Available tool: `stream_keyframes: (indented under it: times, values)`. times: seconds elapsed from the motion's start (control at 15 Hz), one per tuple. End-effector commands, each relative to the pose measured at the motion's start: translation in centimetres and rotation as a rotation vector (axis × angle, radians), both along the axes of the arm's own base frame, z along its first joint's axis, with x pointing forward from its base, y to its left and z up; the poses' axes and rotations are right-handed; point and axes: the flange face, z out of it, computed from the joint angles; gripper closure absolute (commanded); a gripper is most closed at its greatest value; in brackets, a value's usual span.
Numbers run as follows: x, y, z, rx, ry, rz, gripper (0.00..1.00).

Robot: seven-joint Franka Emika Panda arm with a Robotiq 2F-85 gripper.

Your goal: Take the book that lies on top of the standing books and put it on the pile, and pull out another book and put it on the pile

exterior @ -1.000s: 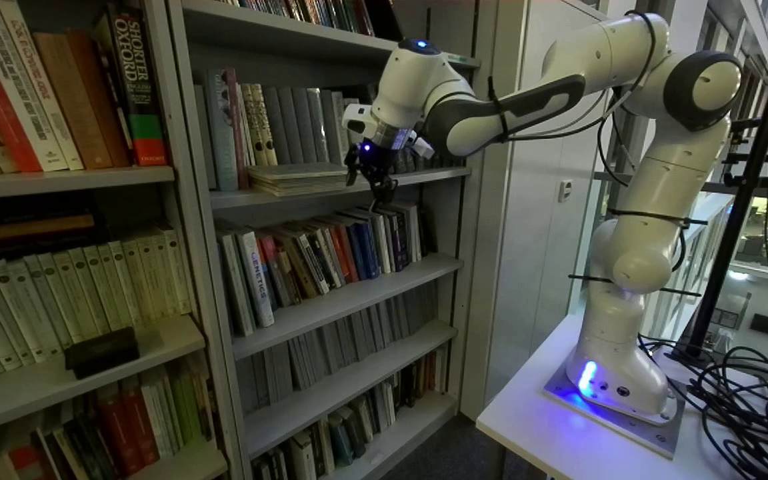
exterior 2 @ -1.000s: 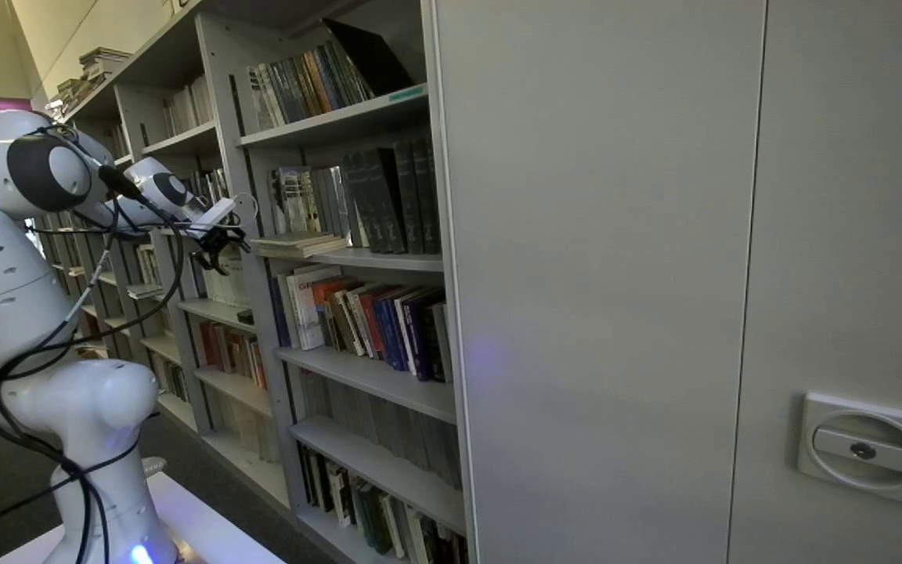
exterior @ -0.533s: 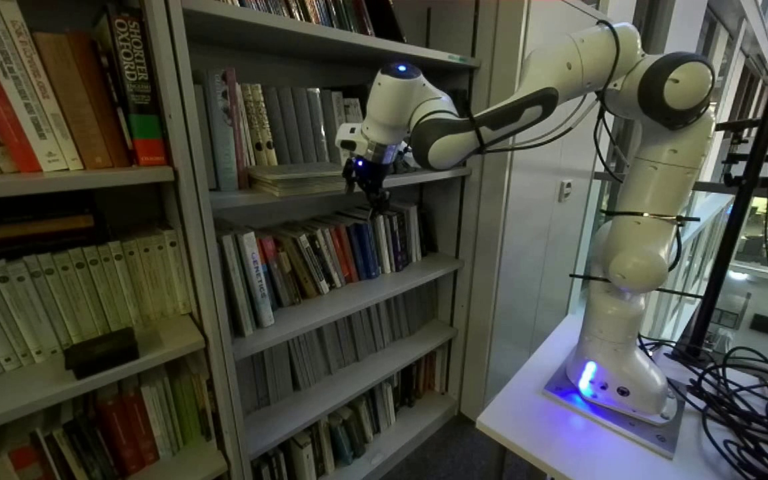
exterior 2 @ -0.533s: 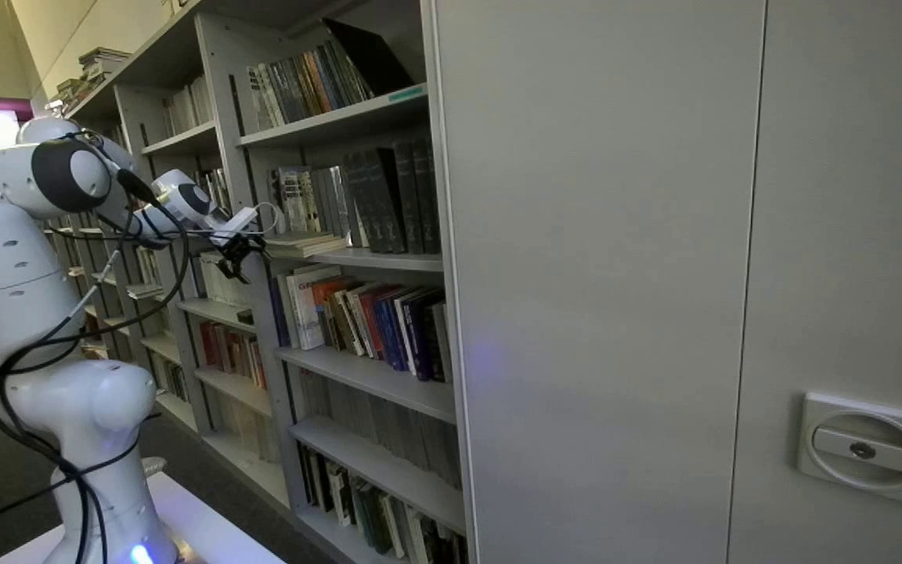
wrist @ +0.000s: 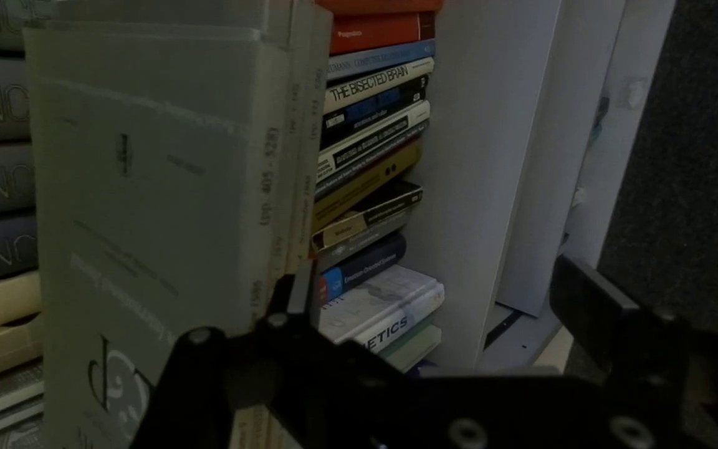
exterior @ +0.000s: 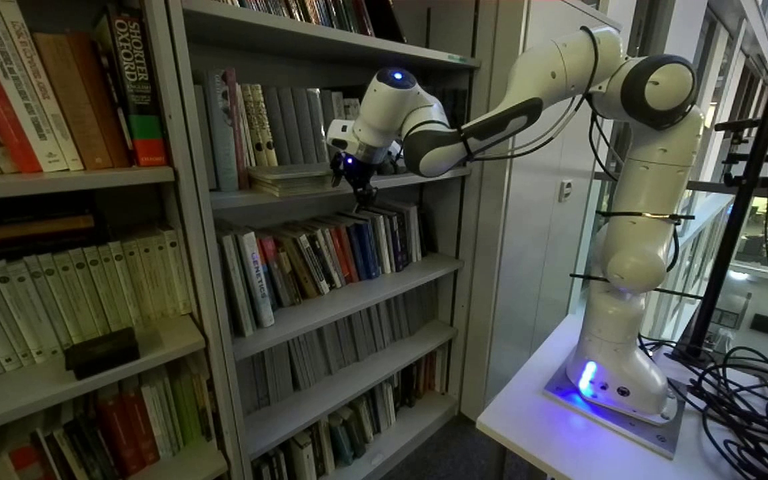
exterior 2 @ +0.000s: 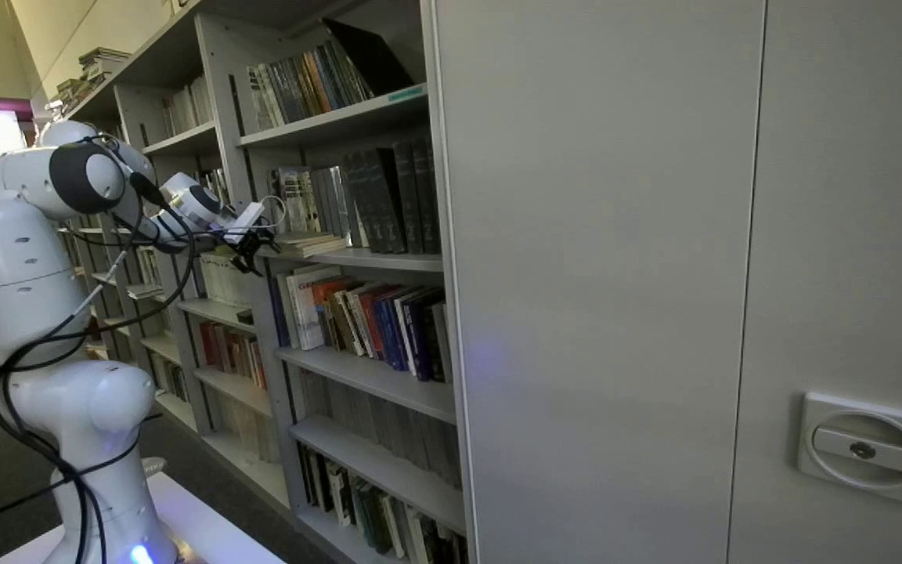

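Two fingers of the black gripper stand wide apart in the wrist view, and nothing is held between them. One finger appears in front of the spine side of the pile; whether it touches there, I cannot tell. This pile consists of thin, pale volumes which lie flat on a shelf of the bookcase, and on one of them I read "(pp. 405 - 528)". In both exterior views the gripper is near the pile, at the front of the bookcase. The standing books are in a row on the next shelf below. Among them, the white book marked GENETICS leans near one end, and a red book and some blue books stand further along. A book on top of this row I cannot make out with certainty. Behind the pile, grey volumes stand upright. The white robot arm is fixed on a white table, where black cables lie beside it.
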Motion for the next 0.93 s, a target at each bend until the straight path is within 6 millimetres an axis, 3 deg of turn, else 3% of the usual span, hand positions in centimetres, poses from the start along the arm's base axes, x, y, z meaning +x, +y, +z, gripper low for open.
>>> stream_keyframes:
  times: [0.0, 0.4, 0.87]
  values:
    - [1.1, 0.1, 0.5, 0.007, -0.017, 0.019, 0.0]
    - [1.6, 0.5, -0.7, 0.002, 0.089, 0.089, 0.0]
    - [1.6, 0.6, 0.2, -0.002, 0.153, 0.153, 0.0]
